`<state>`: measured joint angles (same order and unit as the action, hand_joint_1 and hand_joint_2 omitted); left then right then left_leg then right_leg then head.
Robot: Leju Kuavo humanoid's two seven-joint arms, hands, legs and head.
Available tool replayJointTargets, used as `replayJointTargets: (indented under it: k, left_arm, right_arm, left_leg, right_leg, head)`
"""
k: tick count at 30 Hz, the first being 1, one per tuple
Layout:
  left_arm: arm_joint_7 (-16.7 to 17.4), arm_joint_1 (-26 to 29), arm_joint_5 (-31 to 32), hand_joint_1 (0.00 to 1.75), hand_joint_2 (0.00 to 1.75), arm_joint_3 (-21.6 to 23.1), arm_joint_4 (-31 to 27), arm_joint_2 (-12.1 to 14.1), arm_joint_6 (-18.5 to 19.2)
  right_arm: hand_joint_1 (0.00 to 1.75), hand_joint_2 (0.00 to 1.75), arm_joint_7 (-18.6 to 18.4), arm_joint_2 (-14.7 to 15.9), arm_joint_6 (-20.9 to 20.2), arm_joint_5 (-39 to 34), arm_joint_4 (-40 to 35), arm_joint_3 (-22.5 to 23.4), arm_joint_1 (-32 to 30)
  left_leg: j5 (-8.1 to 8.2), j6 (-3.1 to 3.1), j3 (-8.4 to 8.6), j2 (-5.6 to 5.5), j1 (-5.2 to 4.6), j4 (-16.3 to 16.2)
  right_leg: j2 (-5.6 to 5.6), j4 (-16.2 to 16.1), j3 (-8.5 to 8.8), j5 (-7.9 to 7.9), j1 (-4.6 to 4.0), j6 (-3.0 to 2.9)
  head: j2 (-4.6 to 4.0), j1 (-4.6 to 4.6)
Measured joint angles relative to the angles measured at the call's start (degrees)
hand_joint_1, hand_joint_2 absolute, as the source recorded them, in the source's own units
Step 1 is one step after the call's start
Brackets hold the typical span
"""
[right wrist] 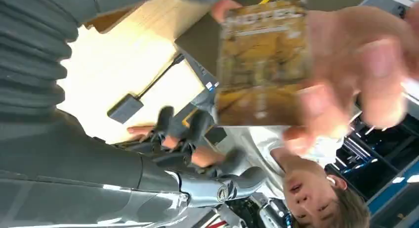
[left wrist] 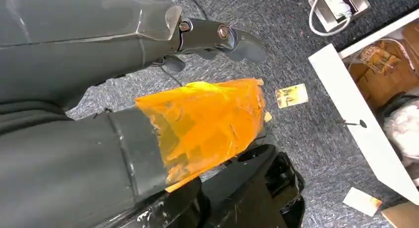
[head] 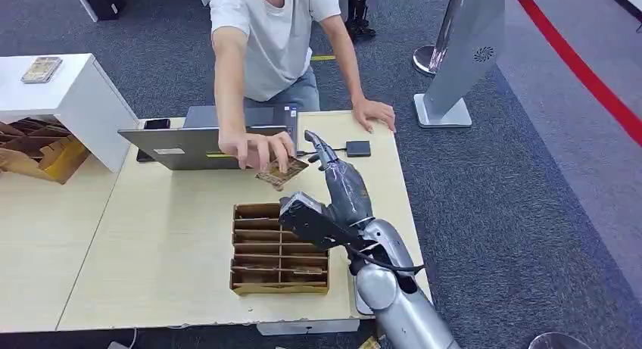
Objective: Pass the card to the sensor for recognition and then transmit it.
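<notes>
A person's hand (head: 253,147) holds the brown patterned card (head: 282,172) well above the table, in front of the laptop (head: 204,141). My right hand (head: 342,181) reaches forward beside the card, fingers stretched out and apart, holding nothing. In the right wrist view the card (right wrist: 262,65) sits blurred in the person's fingers (right wrist: 356,65), beyond my right hand (right wrist: 168,161). The small black sensor (head: 358,148) lies on the table just right of my fingertips, with its cable; it appears again as the sensor (right wrist: 126,108). My left hand (left wrist: 217,37) hangs over the carpet, empty, its fingers mostly hidden.
A cardboard divider box (head: 278,249) with several slots lies on the wooden table (head: 151,243) near my forearm. The person leans on the table's far edge with the other hand (head: 375,113). A white shelf (head: 68,99) stands left. Loose cards (left wrist: 291,95) lie on the floor.
</notes>
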<state>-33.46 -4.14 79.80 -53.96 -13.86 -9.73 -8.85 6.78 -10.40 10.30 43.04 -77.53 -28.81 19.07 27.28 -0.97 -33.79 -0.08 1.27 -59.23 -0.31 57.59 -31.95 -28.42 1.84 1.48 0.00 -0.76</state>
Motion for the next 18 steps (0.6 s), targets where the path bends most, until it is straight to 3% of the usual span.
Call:
replayJointTargets:
  k: [18]
  left_arm:
    - [-0.44,0.02,-0.24,0.0,0.0,0.0,0.09,0.04,-0.2]
  right_arm:
    - [0.0,0.0,0.98,0.0,1.27,-0.5,-1.81,-0.98,-0.27]
  left_leg:
    - [0.0,0.0,0.0,0.0,0.0,0.0]
  right_leg:
    - [0.0,0.0,-0.01,0.0,0.0,0.0]
  head:
    - [0.0,0.0]
